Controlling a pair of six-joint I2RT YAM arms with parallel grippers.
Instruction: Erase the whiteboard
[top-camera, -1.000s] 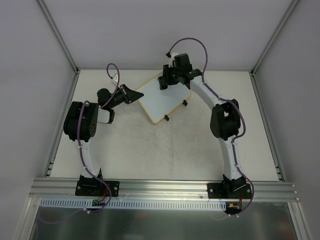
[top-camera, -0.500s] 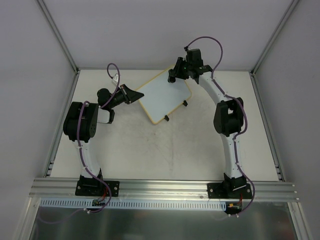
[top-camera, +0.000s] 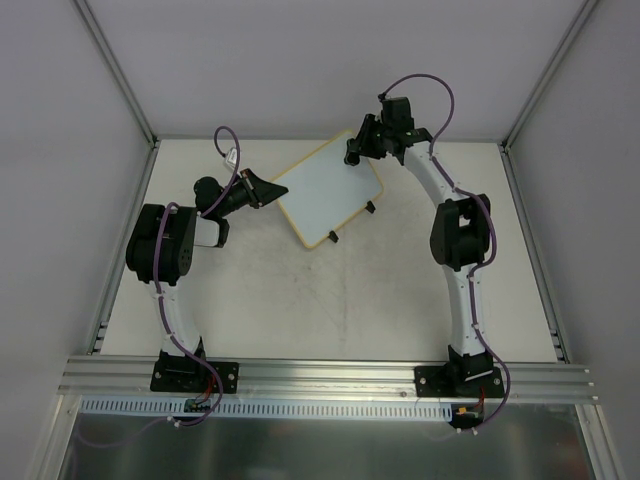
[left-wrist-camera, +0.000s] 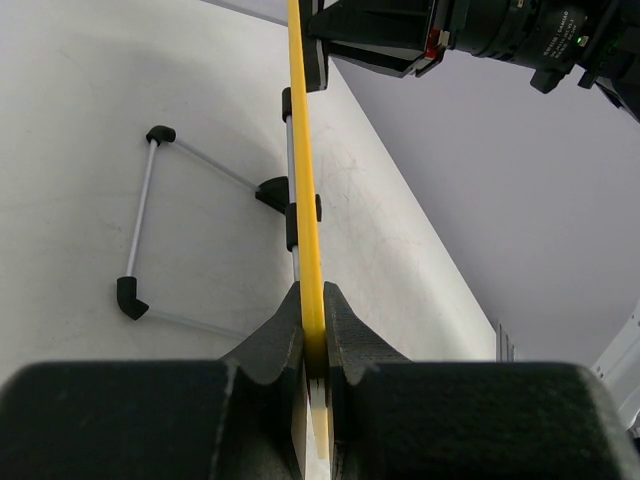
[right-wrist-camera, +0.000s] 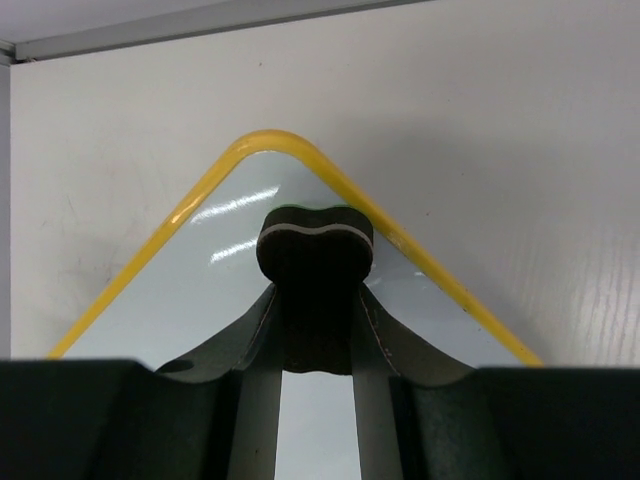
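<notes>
Where the left arm reaches in over the pale, scuffed table (top-camera: 300, 300), the left gripper (top-camera: 262, 190) is closed tight on the whiteboard (top-camera: 330, 195), its two black fingers pinching the yellow frame at the board's left short end. In the left wrist view that frame shows edge-on as a thin yellow strip running straight away from the fingers. Beside it on the table is a stand (left-wrist-camera: 140, 210) of slim silver rods joined by black corner pieces. From above, the board is a rounded-corner rectangle at the far middle of the table. It lies on the diagonal, its long axis running from near-left to far-right, with one corner pointing at the back wall. Two small black clip feet (top-camera: 333, 237) stick out from its near long edge. Its face is smooth, glossy white, catching streaks of light, and I can make out no strokes on it. Small pale lettering on the right arm's housing, seen from the left wrist, is too small to read. At the board's far corner the right gripper (top-camera: 355, 152) is clamped on an eraser (right-wrist-camera: 315, 232), a small black block with a wavy outline and a thin pale layer across its end. The eraser sits over the white surface just inside the rounded yellow corner. Whether it presses on the board I cannot tell.
</notes>
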